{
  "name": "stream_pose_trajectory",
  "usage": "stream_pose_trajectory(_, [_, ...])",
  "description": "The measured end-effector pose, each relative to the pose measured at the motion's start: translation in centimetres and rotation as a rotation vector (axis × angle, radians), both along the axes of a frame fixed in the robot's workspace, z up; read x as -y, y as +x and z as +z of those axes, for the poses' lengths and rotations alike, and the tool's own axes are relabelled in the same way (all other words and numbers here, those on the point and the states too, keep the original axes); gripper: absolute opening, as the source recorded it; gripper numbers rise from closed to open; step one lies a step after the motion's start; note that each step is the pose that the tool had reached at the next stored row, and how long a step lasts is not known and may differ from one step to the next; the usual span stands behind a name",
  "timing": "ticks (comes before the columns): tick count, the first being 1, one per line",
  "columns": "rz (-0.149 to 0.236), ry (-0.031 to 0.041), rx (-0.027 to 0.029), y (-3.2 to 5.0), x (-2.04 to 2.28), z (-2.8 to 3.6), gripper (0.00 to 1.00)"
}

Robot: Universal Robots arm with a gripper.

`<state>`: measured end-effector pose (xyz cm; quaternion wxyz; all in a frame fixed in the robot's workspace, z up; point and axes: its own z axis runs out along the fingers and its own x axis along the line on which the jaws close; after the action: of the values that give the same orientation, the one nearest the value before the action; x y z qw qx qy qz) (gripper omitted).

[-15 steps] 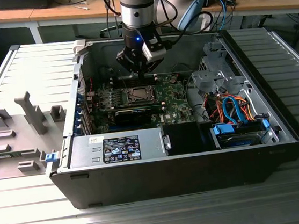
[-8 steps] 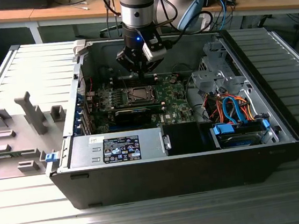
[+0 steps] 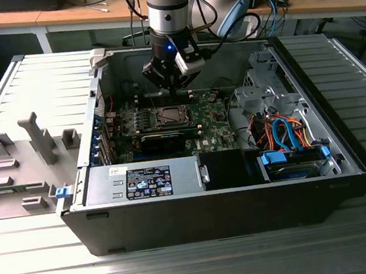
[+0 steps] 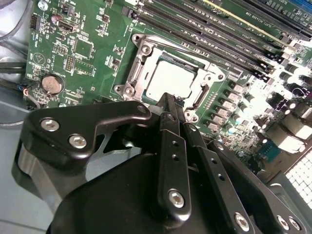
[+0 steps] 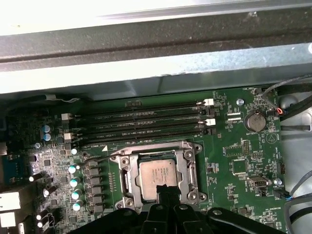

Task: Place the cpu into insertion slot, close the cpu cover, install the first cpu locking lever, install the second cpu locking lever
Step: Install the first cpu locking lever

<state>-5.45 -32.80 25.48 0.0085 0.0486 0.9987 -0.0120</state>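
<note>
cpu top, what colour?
Dull silver-grey, seated in the insertion slot; the cpu shows best in the first wrist view.

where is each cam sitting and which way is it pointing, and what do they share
Exterior view: off the arm, above and outside the open computer case, looking down into it; the arm and gripper hang over the green board.
Second wrist view: on the arm, looking past the gripper at the cpu seated under the cpu cover.
First wrist view: on the arm, looking down at the board; the gripper sits at the picture's edge before the cpu.
Shared: both wrist views show the cpu, cpu cover and memory slots.
</note>
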Motion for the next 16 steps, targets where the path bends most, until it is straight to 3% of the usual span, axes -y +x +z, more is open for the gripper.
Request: stream_pose_trajectory(16, [0.048, -0.0002, -0.0001, 0.00, 0.00, 0.01, 0.11])
